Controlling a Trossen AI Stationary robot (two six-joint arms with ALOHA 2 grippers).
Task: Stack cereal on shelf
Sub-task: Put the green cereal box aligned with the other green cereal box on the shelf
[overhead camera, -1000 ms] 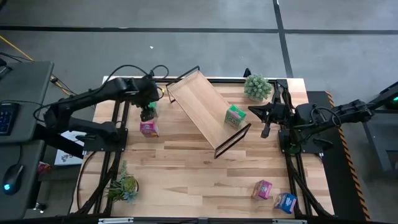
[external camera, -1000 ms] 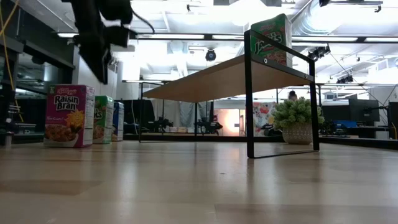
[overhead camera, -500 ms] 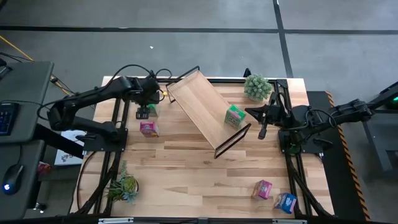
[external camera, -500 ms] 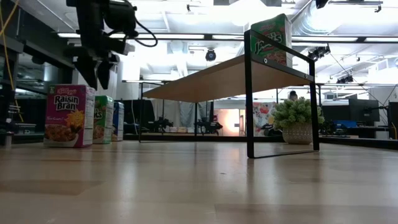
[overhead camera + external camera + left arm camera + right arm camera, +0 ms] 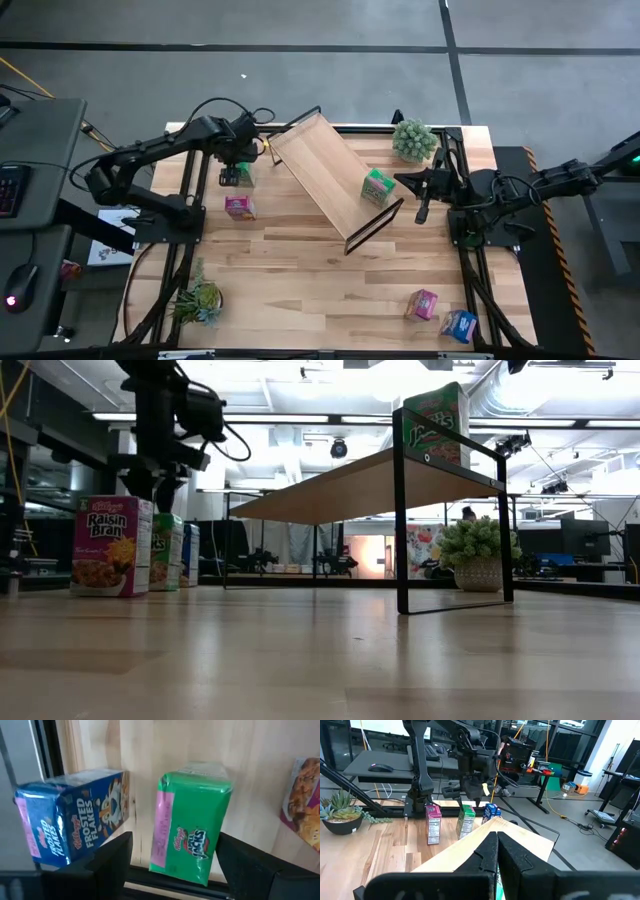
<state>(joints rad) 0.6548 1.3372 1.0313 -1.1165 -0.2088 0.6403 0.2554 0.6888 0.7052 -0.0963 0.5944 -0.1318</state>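
Left wrist view: left gripper (image 5: 172,865) is held wide open, empty, above the green cereal box (image 5: 192,822) beside the shelf (image 5: 330,180). Jaws should be centred before descent, clear of the blue box (image 5: 75,822). Right gripper (image 5: 424,213) is shut, idle.

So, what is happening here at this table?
The robot is putting small cereal boxes on a wooden shelf. One green box already stands on the shelf. The left gripper is open above a green Apple Jacks box, with its fingers on either side and not closed yet. A blue Frosted Flakes box and a pink Raisin Bran box stand beside it. The right gripper is shut and waits near the shelf's end.
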